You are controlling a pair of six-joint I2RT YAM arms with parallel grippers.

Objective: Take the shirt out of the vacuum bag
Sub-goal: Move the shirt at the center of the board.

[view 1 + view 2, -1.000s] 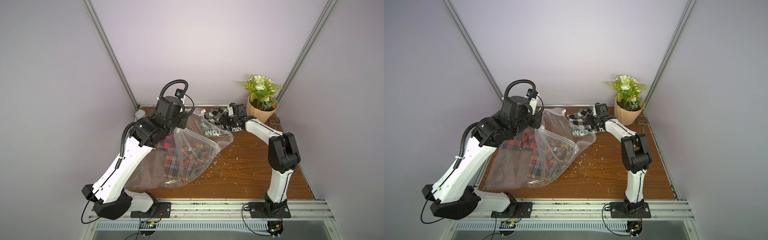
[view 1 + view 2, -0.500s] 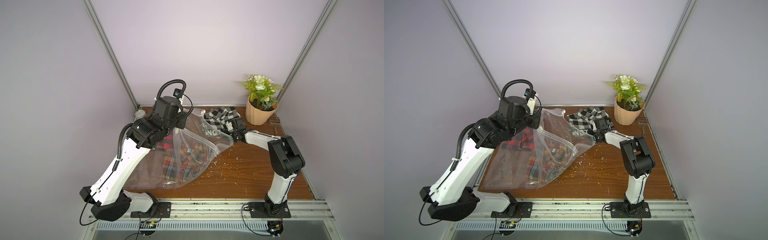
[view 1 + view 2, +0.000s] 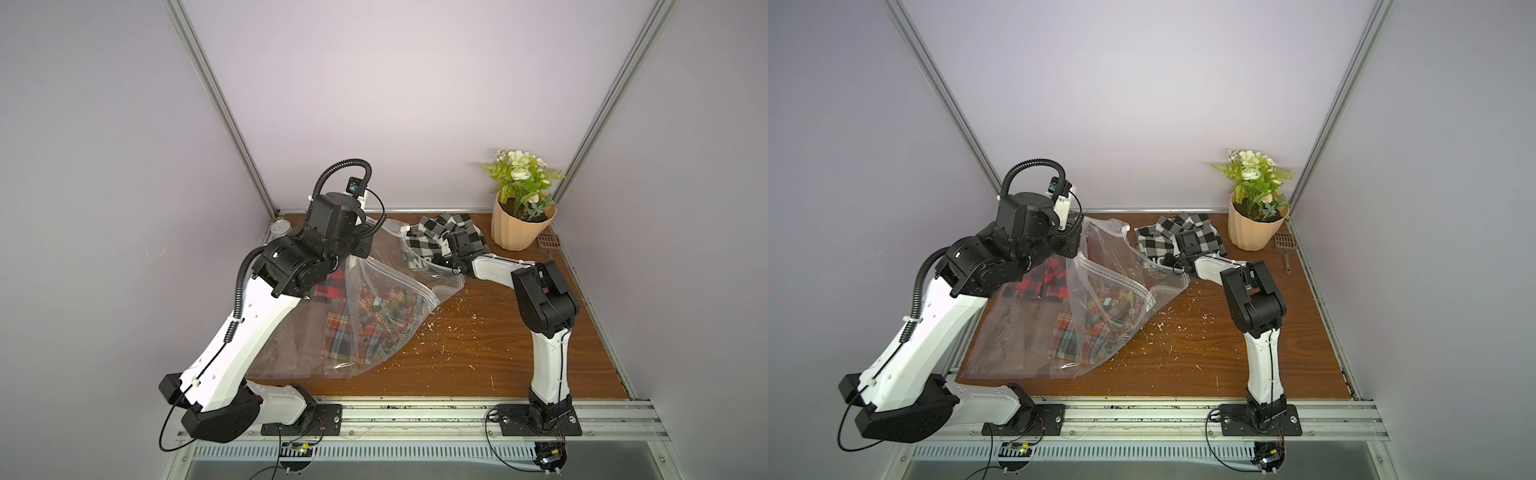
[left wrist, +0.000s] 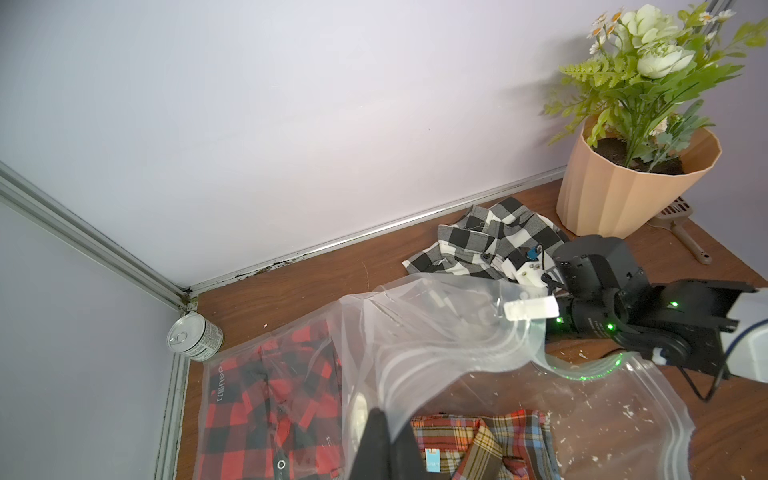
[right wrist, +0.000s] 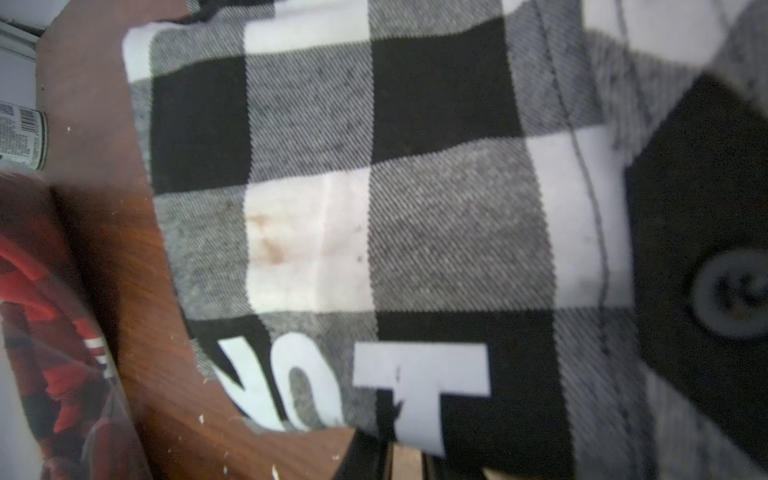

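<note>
**Inspector:** Left arm?

**Assistant:** The left gripper (image 4: pixel 380 432) is clenched on a fold of the bag (image 3: pixel 1100 266) and holds that edge raised off the table (image 3: pixel 478 353). The rest of the bag slopes down to the wood. Its mouth is turned towards the right arm. The white slider (image 4: pixel 532 309) sits on the mouth's rim, on the side towards the shirt.

**Inspector:** Position of the shirt?

**Assistant:** The shirt (image 3: pixel 432 232), black-and-white check, lies crumpled at the back of the table, just beside the pot (image 3: pixel 521 226). Most of it is outside the bag. In both top views its near edge, with white lettering, shows through clear plastic at the mouth.

**Inspector:** Right arm?

**Assistant:** The right gripper (image 5: pixel 388 461) is low over that lettered edge. In the right wrist view, cloth covers part of the fingertips. Whether the jaws have the cloth pinched, I cannot tell.

**Inspector:** Other items?

**Assistant:** A plaid shirt (image 3: pixel 361 328) is inside the bag. A red shirt (image 4: pixel 266 399) lies under flat clear plastic at the left; same bag or another, undetermined. A can (image 4: pixel 195 336) stands in the back left corner. White flecks (image 3: pixel 446 328) are scattered on the wood.
</note>
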